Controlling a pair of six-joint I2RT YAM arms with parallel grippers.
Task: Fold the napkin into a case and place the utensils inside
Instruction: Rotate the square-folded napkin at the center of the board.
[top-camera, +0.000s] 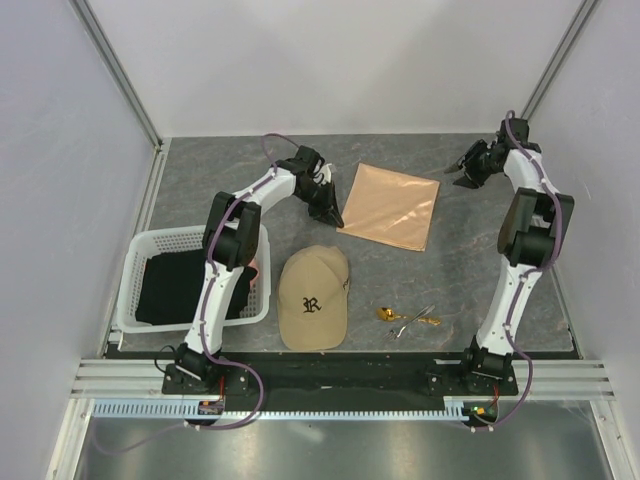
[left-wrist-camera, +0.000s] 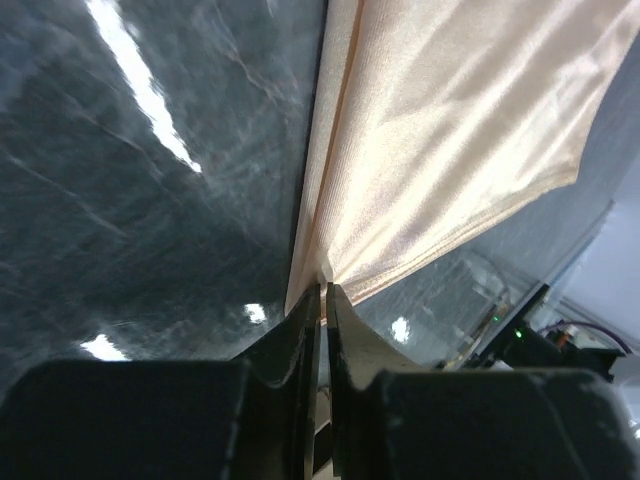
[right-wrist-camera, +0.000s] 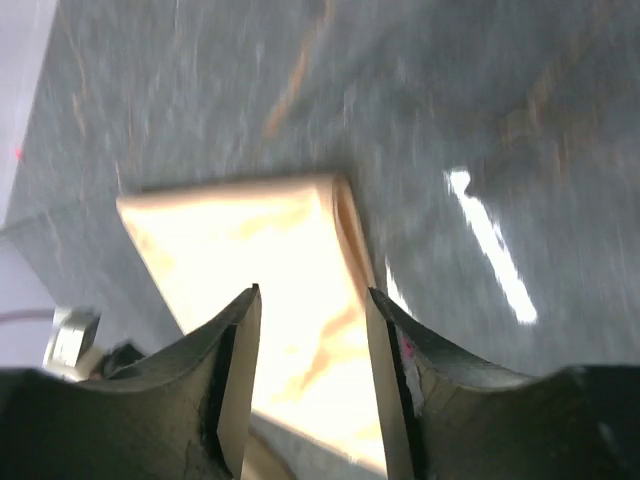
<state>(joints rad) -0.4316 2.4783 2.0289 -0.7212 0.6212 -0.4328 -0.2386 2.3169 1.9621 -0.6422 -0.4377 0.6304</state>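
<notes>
The peach-orange napkin (top-camera: 391, 205) lies folded flat on the grey table at the back middle. My left gripper (top-camera: 334, 214) sits at its left edge; in the left wrist view the jaws (left-wrist-camera: 325, 288) are pinched shut on the napkin's (left-wrist-camera: 450, 130) hem. My right gripper (top-camera: 463, 170) hovers just right of the napkin's far right corner, apart from it. Its fingers (right-wrist-camera: 313, 292) stand open, with the napkin (right-wrist-camera: 250, 240) showing below and beyond them. The utensils, a gold spoon (top-camera: 387, 314) and silvery pieces (top-camera: 415, 320), lie near the front, right of the cap.
A tan baseball cap (top-camera: 314, 297) rests front and centre. A white basket (top-camera: 140, 262) holding a black cloth (top-camera: 185, 285) stands at the front left beside the left arm. White walls enclose the table on three sides.
</notes>
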